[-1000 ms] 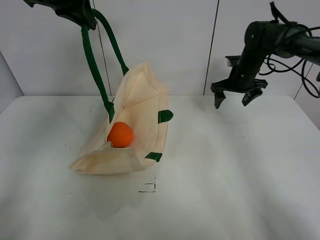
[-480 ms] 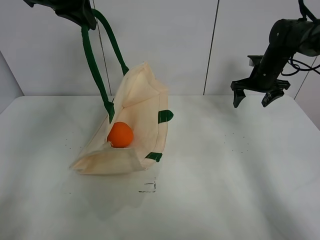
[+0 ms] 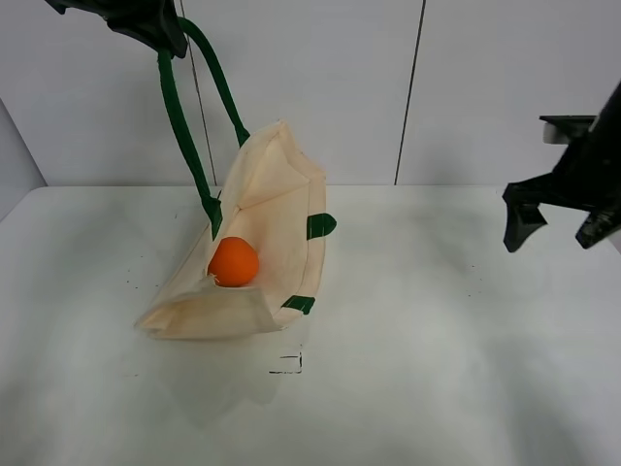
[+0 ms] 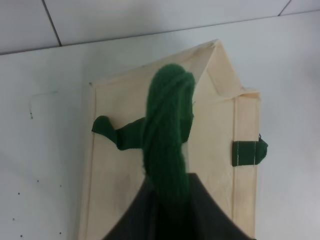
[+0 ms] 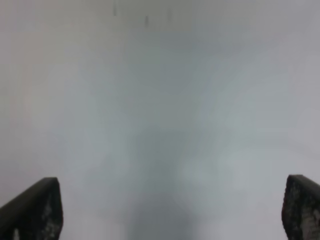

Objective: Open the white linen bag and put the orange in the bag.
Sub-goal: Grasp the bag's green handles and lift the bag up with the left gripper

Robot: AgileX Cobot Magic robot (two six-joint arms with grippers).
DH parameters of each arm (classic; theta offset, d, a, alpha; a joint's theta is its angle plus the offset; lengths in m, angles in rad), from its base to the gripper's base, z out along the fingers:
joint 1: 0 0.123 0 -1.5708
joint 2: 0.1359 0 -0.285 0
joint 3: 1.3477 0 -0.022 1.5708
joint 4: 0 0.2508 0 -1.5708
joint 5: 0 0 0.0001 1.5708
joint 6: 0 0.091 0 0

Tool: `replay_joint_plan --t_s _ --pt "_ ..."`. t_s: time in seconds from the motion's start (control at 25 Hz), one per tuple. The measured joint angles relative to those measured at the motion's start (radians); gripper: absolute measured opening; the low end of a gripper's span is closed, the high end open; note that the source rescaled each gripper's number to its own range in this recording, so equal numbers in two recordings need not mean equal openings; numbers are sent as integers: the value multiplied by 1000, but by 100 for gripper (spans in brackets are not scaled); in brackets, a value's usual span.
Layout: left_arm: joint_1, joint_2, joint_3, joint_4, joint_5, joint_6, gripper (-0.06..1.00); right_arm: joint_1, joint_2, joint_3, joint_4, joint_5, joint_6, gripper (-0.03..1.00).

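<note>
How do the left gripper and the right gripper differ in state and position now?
The left gripper is shut on the green handle of the bag; the right gripper is open and holds nothing. The left gripper is high above the bag; the right gripper is far from it, over bare table. Both are dark and raised off the table.

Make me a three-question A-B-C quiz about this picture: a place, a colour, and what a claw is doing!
1. Where is the orange? A) in the white linen bag's open mouth B) on a plate C) on the floor
2. What colour is the raised handle? A) red B) dark green C) blue
3. The right gripper is: A) open and empty B) shut on the orange C) shut on the handle
Answers: 1A, it sits inside the cloth; 2B, the loop is green; 3A, its fingers stand apart, nothing between.
</note>
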Motion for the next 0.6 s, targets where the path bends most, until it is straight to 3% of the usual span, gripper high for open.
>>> replay_joint_plan --t_s 0.32,0.6 --pt "0 0 0 0 0 0 0 0 -552 433 0 1 -29 100" --pt "0 0 0 0 0 0 0 0 -1087 681 -1 -188 -45 100"
